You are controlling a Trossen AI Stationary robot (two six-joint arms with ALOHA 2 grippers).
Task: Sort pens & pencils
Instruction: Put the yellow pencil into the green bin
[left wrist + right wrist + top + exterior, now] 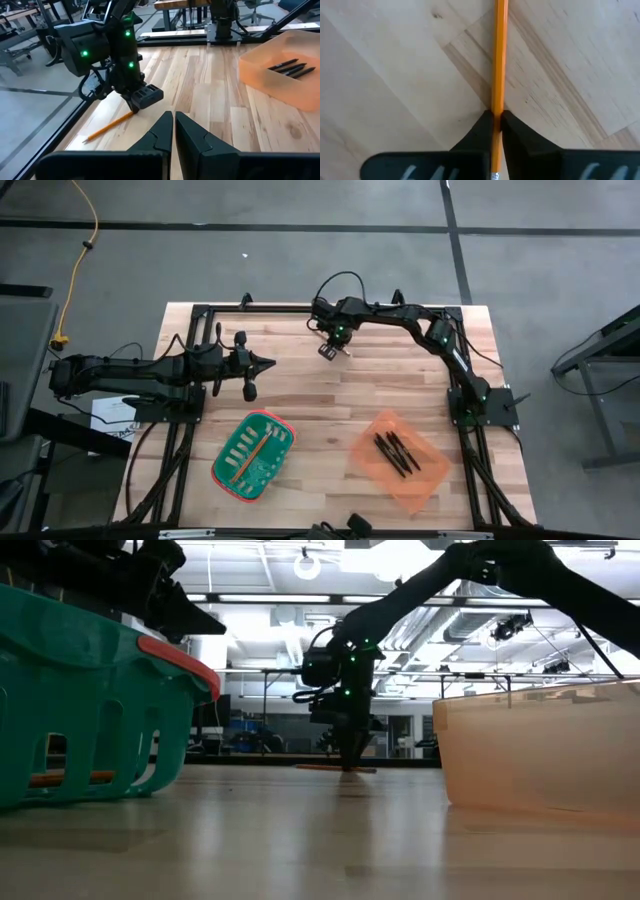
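Note:
An orange pencil point(499, 55) lies on the wooden table near its far edge, and my right gripper point(495, 122) stands over it, shut on it; the left wrist view shows the same pencil point(107, 127) below that gripper point(137, 102). At the table's left, my left gripper point(265, 363) hangs shut with nothing in it. Three black pens point(397, 452) lie in the orange tray point(420, 490) at the near right. A pencil point(247, 455) lies in the green basket point(272, 418) at the near left. My right gripper pinches the pencil's shaft point(498, 107) between its two fingers, close to the end away from the pointed tip point(86, 140). The fingers point(145, 96) come from above, pointing down, and lie across the pencil. The pencil lies flat on the table.
The black frame rail point(300, 308) runs along the table's far edge just behind the right gripper. Bare wood lies between the basket and the tray point(265, 75) and across the table's middle. In the low view the basket point(90, 670) and the tray point(540, 750) stand close in front.

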